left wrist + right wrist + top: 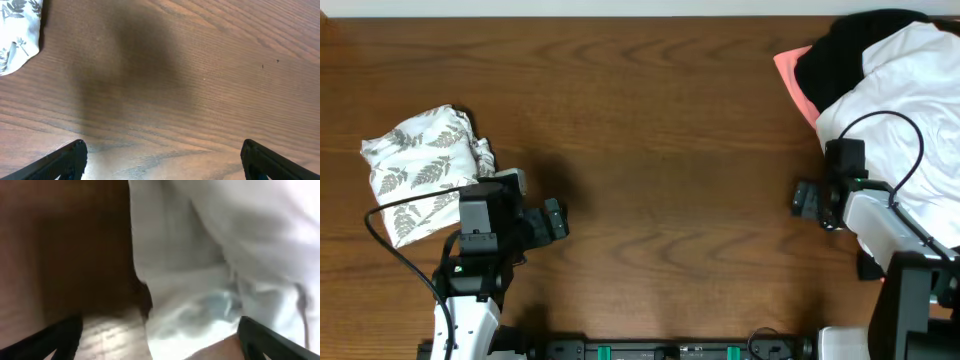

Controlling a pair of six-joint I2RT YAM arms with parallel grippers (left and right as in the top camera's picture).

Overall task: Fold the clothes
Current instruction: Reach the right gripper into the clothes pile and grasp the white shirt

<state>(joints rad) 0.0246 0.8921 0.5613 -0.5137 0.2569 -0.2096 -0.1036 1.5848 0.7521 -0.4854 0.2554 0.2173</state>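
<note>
The clothes lie in two places. A crumpled leaf-print garment (pixel 420 170) sits at the left, its corner (pixel 17 35) showing in the left wrist view. At the far right is a heap: a white T-shirt (pixel 910 90) over a black garment (pixel 840 55) and a coral-pink one (pixel 795 75). My left gripper (pixel 556 220) hovers right of the leaf-print piece, open (pixel 162 160) over bare wood. My right gripper (pixel 807 198) is at the heap's left edge, open (pixel 160 337), with the blurred hem of the white T-shirt (pixel 210 245) lying between and beyond its fingers, nothing pinched.
The brown wooden table (pixel 660 130) stretches between the two piles. A black cable (pixel 900 130) loops over the white shirt from the right arm. The arm bases stand along the front edge (pixel 670 350).
</note>
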